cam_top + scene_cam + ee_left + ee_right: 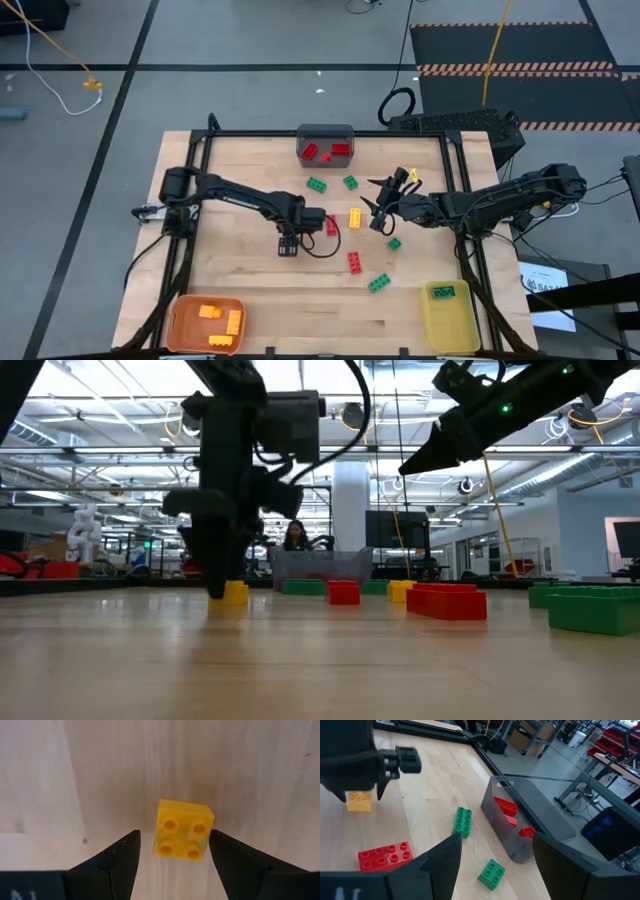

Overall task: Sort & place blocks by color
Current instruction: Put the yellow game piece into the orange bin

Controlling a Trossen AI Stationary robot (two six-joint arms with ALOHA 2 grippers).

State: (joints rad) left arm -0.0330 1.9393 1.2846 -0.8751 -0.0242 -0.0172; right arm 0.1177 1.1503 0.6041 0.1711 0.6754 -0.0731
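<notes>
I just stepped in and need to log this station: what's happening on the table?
Two robot arms are sorting toy bricks by color into bins. The left gripper is down at the table, open around a small yellow brick, not yet closed on it. The right gripper hangs open and empty above the table's middle. The gray bin holds red bricks, the orange bin yellow ones, the yellow bin one green.

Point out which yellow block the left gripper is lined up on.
The small square four-stud yellow block, bracketed by the open left gripper. The other loose yellow block lies farther right, near the right gripper; the rest sit in the orange bin.
</notes>
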